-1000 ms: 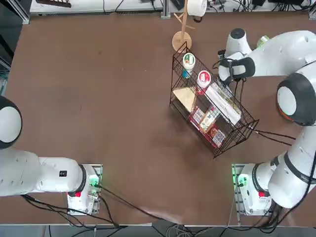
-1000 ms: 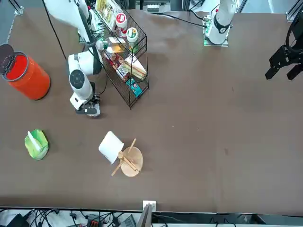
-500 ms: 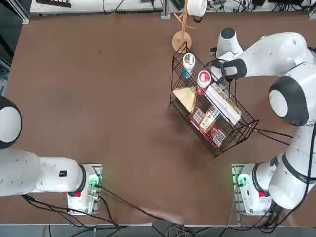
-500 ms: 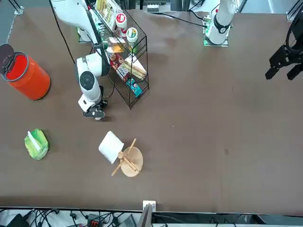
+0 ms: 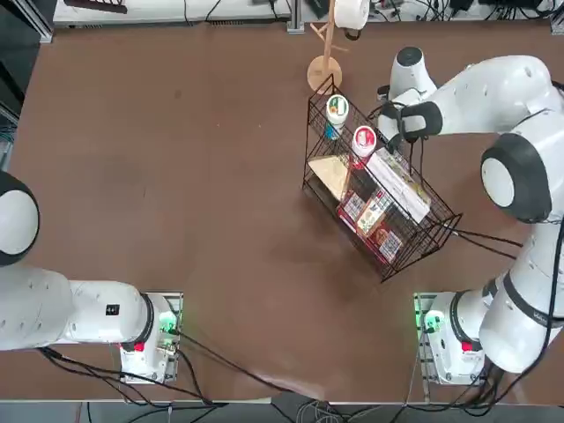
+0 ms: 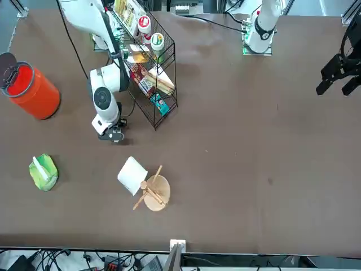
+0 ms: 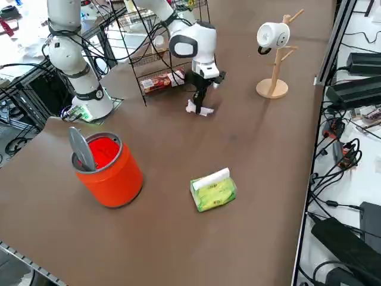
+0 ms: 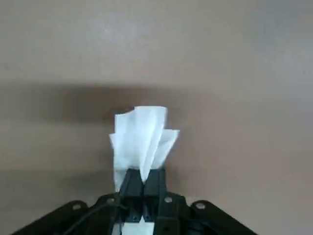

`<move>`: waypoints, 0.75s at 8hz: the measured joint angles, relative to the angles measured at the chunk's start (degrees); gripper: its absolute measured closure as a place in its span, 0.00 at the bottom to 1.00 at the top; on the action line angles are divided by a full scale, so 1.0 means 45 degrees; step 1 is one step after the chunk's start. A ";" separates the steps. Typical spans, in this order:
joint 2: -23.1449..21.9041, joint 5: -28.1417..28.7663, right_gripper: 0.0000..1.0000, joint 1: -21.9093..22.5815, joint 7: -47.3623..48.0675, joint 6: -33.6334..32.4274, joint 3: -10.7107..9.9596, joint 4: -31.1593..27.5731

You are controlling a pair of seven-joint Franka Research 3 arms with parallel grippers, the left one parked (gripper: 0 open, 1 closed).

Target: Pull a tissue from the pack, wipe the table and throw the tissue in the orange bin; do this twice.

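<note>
My right gripper (image 7: 199, 101) is down on the table (image 6: 254, 141) beside the black wire rack (image 6: 148, 68), shut on a white tissue (image 7: 198, 109). In the right wrist view the tissue (image 8: 142, 142) fans out from the closed fingertips (image 8: 143, 183) and lies against the brown tabletop. The front view has the gripper (image 6: 114, 134) low over the table near the rack's corner. The green pack (image 7: 213, 189) with a white tuft lies apart, toward the table's edge (image 6: 43, 171). The orange bin (image 7: 107, 167) stands open with its grey lid tipped up (image 6: 31, 90).
The wire rack (image 5: 374, 189) holds cups and boxes right next to the arm. A wooden stand with a white mug is on the far side of the gripper from the robot. Cables lie along the table's right edge (image 7: 351, 113).
The right gripper slid with the tissue along the table toward the rack and mug stand, then drifted back slightly. It stays shut.
</note>
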 joint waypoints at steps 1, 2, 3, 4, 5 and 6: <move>-0.0018 0.0016 0.99 -0.0228 -0.0455 -0.0094 -0.0005 -0.0017; -0.0040 0.0017 0.99 -0.0400 -0.0874 -0.0167 -0.0040 -0.0059; -0.0073 0.0017 0.99 -0.0548 -0.1391 -0.0208 -0.0126 -0.0126; -0.0099 0.0023 0.99 -0.0720 -0.1824 -0.0222 -0.0177 -0.0181; -0.0112 0.0023 0.99 -0.0820 -0.1937 -0.0230 -0.0181 -0.0200; -0.0112 0.0022 0.99 -0.0823 -0.1936 -0.0231 -0.0180 -0.0203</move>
